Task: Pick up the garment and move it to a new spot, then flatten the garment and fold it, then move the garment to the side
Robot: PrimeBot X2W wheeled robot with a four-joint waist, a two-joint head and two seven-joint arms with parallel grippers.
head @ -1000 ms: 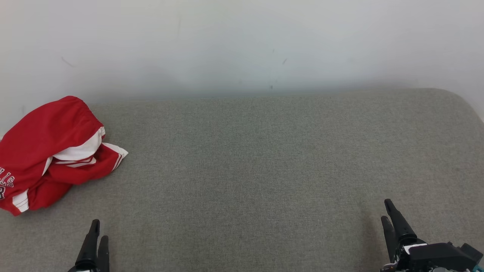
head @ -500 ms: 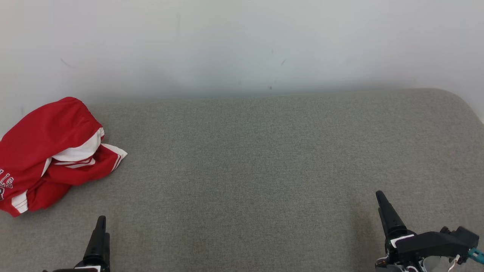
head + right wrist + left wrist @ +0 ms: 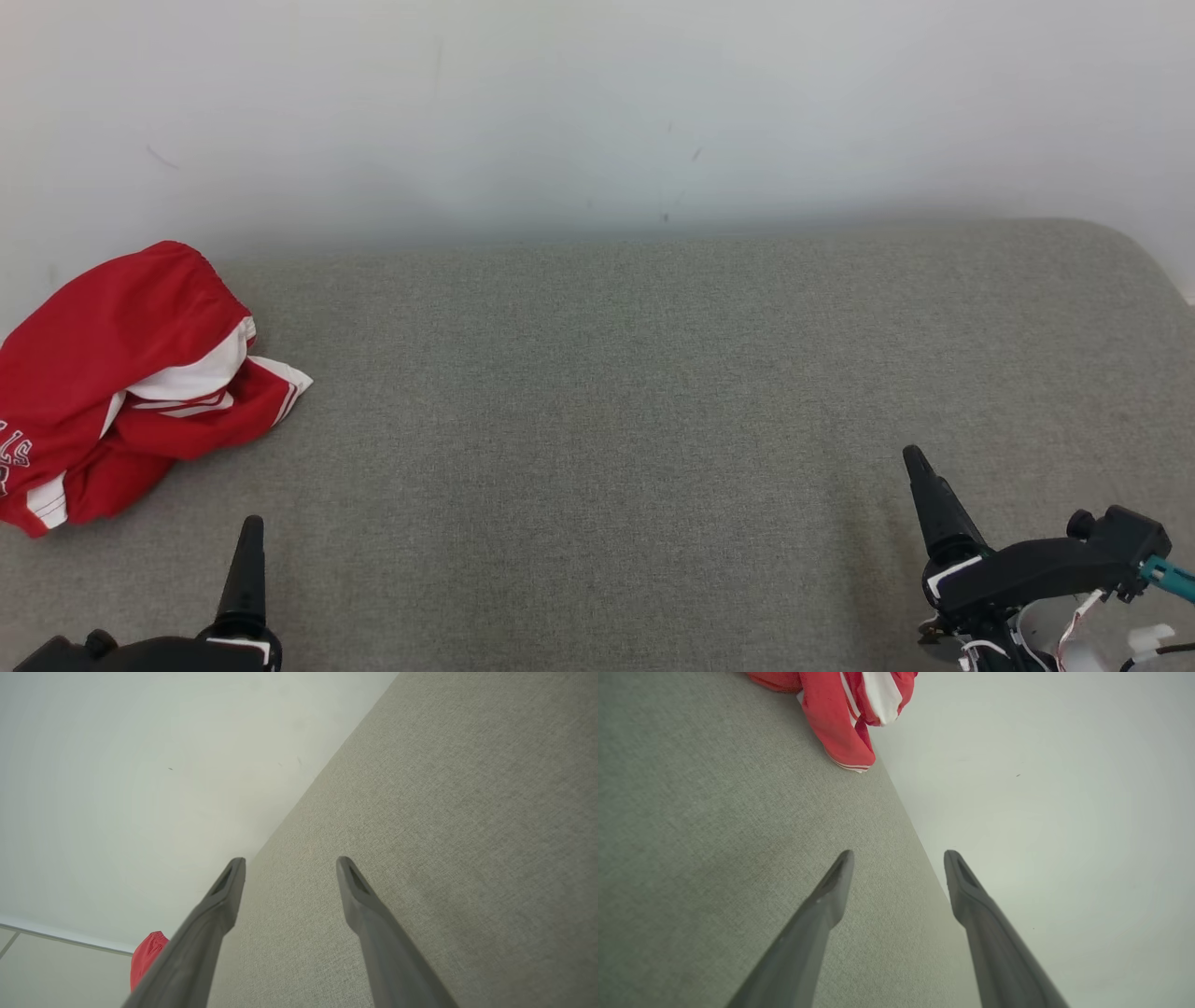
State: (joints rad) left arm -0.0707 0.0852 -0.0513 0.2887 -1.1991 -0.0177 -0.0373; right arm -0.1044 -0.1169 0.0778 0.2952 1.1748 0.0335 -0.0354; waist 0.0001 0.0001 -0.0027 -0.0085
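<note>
The garment [image 3: 121,383], red shorts with white stripes and lettering, lies crumpled at the far left of the grey cushioned surface [image 3: 653,392]. Its hem also appears at the top of the left wrist view, garment [image 3: 840,728], and a red bit shows low in the right wrist view, garment [image 3: 147,956]. My left gripper [image 3: 250,551] rises at the lower left, below and right of the garment, apart from it. In its wrist view the left gripper [image 3: 899,858] stands open and empty. My right gripper [image 3: 920,476] is at the lower right; the right gripper [image 3: 289,863] is open and empty too.
A white wall [image 3: 597,103] runs along the back edge of the surface. The surface's right end curves off at a rounded corner [image 3: 1144,252]. A pale floor strip [image 3: 28,970] shows in the right wrist view.
Both arms have rolled so one finger shows per gripper in the head view. The right gripper moved up and left; the left shifted slightly right. The garment has not moved.
</note>
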